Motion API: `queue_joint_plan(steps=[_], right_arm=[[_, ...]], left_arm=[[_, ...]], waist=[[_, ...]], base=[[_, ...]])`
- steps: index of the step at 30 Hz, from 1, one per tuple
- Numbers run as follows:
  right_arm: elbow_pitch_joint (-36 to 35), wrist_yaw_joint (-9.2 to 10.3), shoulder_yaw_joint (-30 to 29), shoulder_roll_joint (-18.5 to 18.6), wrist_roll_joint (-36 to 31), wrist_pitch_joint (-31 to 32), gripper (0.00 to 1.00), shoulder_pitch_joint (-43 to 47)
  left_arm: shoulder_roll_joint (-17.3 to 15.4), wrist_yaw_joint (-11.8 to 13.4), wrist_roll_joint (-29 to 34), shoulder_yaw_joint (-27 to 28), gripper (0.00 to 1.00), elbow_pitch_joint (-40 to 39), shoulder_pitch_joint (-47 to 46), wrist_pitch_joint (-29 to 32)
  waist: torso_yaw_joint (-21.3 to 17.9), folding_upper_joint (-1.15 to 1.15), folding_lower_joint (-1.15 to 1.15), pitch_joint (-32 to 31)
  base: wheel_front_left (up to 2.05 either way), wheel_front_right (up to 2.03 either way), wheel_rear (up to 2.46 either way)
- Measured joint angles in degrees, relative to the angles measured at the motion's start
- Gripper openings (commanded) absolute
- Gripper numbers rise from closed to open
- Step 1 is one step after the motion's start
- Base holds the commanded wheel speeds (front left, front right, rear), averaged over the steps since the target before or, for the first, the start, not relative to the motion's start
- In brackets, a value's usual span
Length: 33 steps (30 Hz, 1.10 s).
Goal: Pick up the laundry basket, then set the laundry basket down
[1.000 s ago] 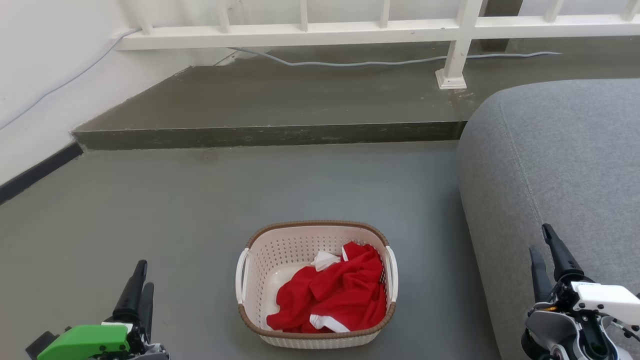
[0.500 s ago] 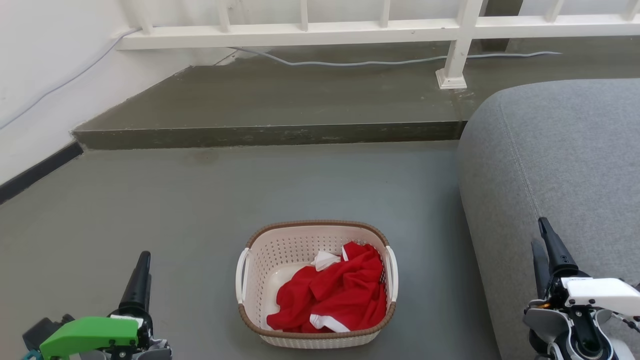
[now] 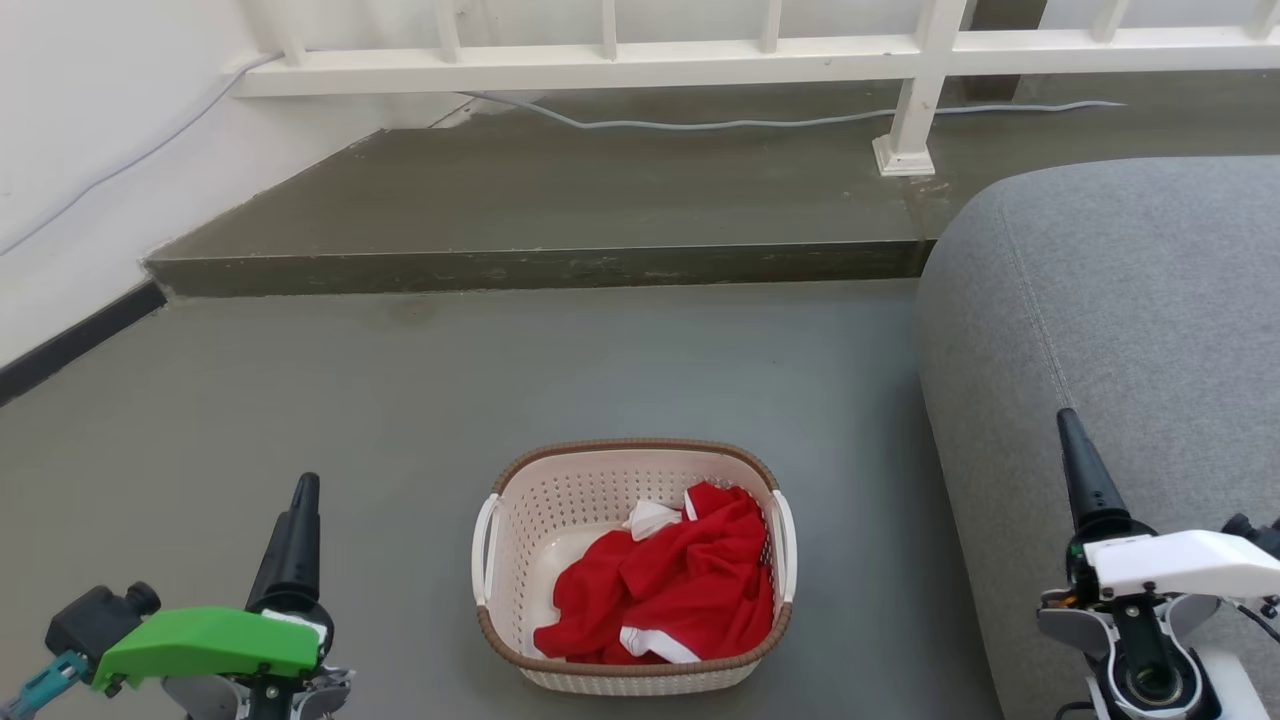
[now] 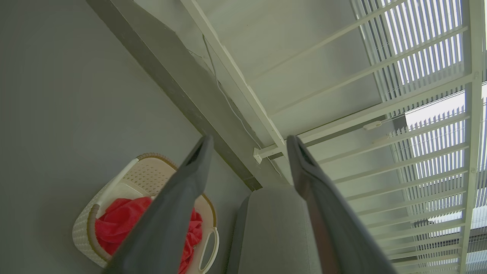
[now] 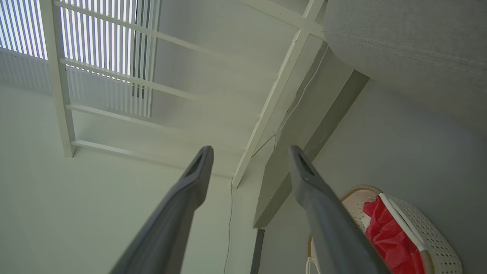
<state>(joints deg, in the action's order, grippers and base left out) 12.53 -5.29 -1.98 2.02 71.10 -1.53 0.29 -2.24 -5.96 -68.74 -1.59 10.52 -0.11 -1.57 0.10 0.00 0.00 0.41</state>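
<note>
Left gripper (image 3: 303,490) at lower left and right gripper (image 3: 1068,425) at lower right both pointed up in the head view. The wrist views showed each with its fingers spread and nothing between them. A grey floor (image 3: 300,400) lay beneath the left gripper. A grey sofa (image 3: 1120,300) stood at the right, behind the right gripper. Beyond were a raised step (image 3: 600,190) and a white railing (image 3: 600,65). The laundry basket (image 3: 590,490) sat on the floor between the two grippers, apart from both and near the sofa. A red garment (image 3: 680,590) with white trim lay inside it. A thin cable (image 3: 700,126) ran along the step.
</note>
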Motion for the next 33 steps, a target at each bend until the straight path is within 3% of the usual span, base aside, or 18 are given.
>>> queue_joint_plan(steps=[14,33], right_arm=[[-2.55,1.96,3.90,0.02,-15.74,-2.48,1.00,0.90],[-6.38,5.47,8.16,0.11,-30.82,-5.89,1.00,1.64]], left_arm=[[-0.77,2.54,17.79,-3.33,1.00,-3.49,0.58,-2.41],[-0.73,6.25,35.94,-7.79,1.00,-7.58,1.74,-5.66]], waist=[[0.09,0.00,0.00,0.31],[0.06,0.00,0.00,0.94]], base=[[0.00,0.00,0.00],[0.00,0.00,0.00]])
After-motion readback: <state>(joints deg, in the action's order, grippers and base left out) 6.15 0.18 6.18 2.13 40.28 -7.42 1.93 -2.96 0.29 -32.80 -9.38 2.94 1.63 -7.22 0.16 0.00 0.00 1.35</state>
